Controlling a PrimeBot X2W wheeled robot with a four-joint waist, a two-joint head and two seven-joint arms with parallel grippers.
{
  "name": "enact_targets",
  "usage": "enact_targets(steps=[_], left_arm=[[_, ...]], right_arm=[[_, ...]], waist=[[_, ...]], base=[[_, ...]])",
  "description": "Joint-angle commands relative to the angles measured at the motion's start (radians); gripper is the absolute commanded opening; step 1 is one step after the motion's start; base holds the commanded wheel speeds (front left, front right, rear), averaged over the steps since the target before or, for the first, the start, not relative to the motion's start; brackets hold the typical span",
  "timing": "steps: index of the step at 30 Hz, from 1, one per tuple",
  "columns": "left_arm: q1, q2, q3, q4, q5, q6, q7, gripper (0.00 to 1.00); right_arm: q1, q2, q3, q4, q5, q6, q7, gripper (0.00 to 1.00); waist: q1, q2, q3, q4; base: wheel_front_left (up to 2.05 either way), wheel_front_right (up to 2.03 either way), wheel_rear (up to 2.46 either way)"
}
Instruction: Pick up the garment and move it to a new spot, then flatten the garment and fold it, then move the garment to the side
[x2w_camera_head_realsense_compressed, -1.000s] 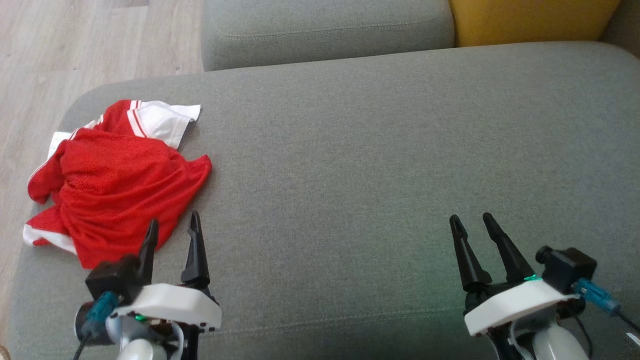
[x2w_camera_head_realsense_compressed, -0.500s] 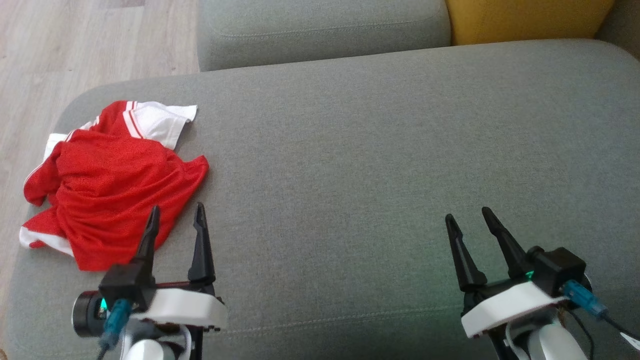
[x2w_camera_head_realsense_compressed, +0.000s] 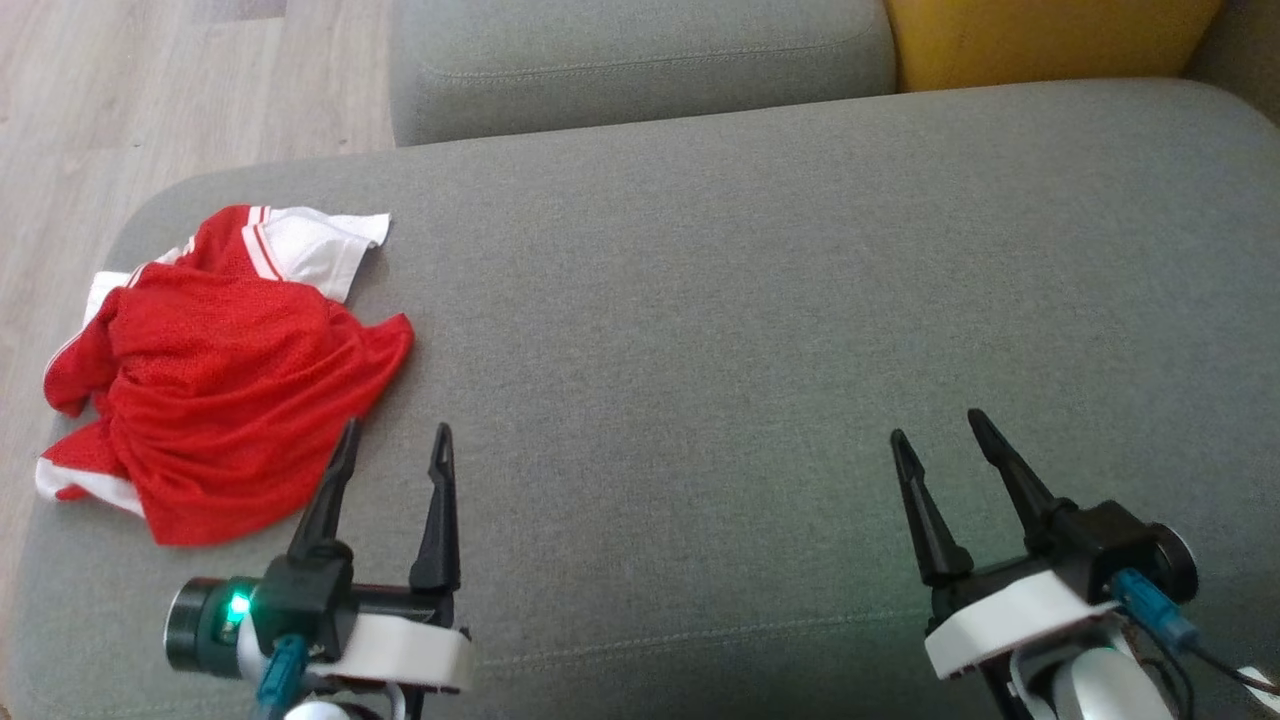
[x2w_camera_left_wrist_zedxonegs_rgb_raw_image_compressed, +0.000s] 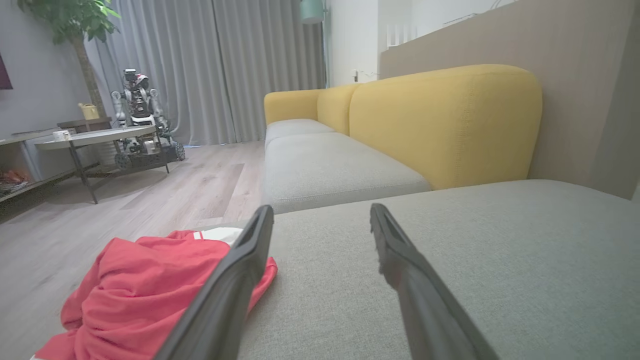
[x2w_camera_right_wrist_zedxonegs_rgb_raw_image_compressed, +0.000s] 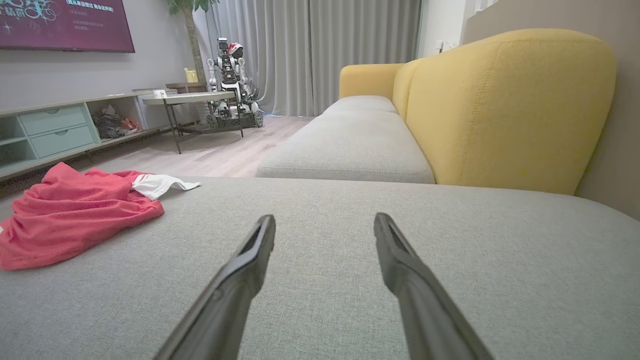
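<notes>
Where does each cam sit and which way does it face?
Head view: on the head, facing forward and down at the grey cushion; left pincer and right pincer show, both open.
Left wrist view: on the left wrist, along its fingers, toward the yellow backrest.
Right wrist view: same, from the right wrist.
Shared: all catch the red garment.

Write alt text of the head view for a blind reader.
A crumpled red and white garment lies at the left end of a grey sofa seat. Two grippers rise from the bottom edge, both open and empty, the left gripper close to the garment, the right gripper far from it.
</notes>
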Motion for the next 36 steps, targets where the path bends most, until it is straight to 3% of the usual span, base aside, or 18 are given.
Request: enact_targets(steps=[1,10,20,27,36], left_arm=[[-0.034,0.0,0.045,-0.034,0.016,-0.007,-0.012,1.0],[-0.026,-0.025,0.07,0.0,0.02,-0.071,-0.012,1.0],[-0.027,-0.048,0.096,0.026,0.024,-0.113,-0.012,1.0],[-0.023,-0.058,0.107,0.04,0.032,-0.12,-0.012,1.0],[-0.012,-0.067,0.133,0.04,0.046,-0.109,-0.012,1.0]], right_arm=[[-0.06,-0.013,0.024,-0.035,-0.014,0.0,-0.013,1.0],[-0.06,-0.013,0.022,-0.034,-0.009,0.0,-0.013,1.0],[-0.058,-0.013,0.023,-0.036,-0.012,0.0,-0.013,1.0],[-0.046,-0.013,0.034,-0.042,-0.016,0.0,-0.013,1.0],[-0.026,-0.013,0.053,-0.051,-0.019,0.0,-0.013,1.0]], waist=[[0.0,-0.0001,0.001,0.0],[0.0,-0.0001,0.001,0.0],[0.0,-0.0001,0.002,0.011],[0.0,-0.0001,0.002,0.062],[0.0,-0.0001,0.016,0.178]], base=[[0.0,0.0,0.0],[0.0,0.0,0.0],[0.0,0.0,0.0],[0.0,0.0,0.0],[0.0,0.0,0.0]])
